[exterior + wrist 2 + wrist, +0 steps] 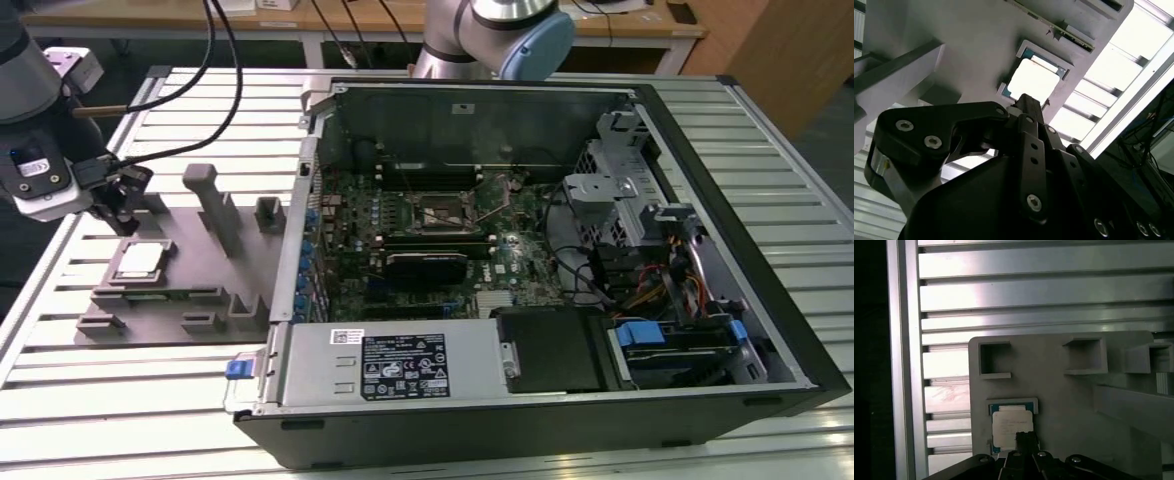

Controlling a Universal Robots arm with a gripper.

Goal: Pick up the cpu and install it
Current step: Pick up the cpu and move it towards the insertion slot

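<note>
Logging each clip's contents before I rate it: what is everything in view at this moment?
cpu: one, silvery top with a pale rim, lying in a pocket of the fixture tray.
fixture tray: one, grey, on the table at the exterior view's left.
computer case: one, black, open, beside the tray.
motherboard: one, dark green, inside the case.
power supply: one, silver, along the case's near edge.
table: one, slatted aluminium, under everything.
arms: two, one silver and pale blue, behind the case, the other grey, holding the gripper at the exterior view's upper left.
gripper: one, black, over the tray close to the cpu.
</note>
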